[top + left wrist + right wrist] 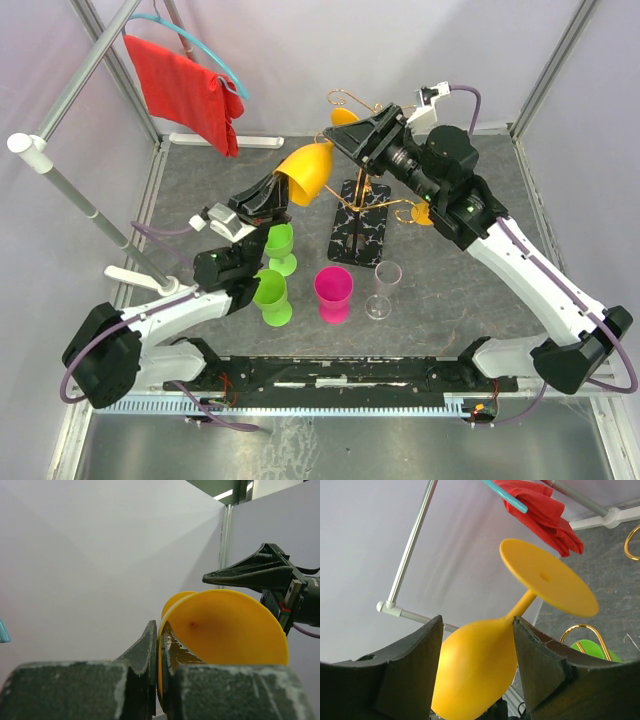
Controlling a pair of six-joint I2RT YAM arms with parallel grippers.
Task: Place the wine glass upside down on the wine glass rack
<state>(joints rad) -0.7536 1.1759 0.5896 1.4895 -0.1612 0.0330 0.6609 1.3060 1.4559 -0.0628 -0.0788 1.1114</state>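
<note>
My left end effector [274, 190] is clenched on the thin edge of the yellow wine glass [308, 166], which hangs tilted above the worktop [460, 300]. The glass sits at 11 o'clock from the wine glass rack [358, 238]. My right end effector [342, 136], at the glass's 2 o'clock, brackets the bowl. It is closing but does not squeeze yet.
</note>
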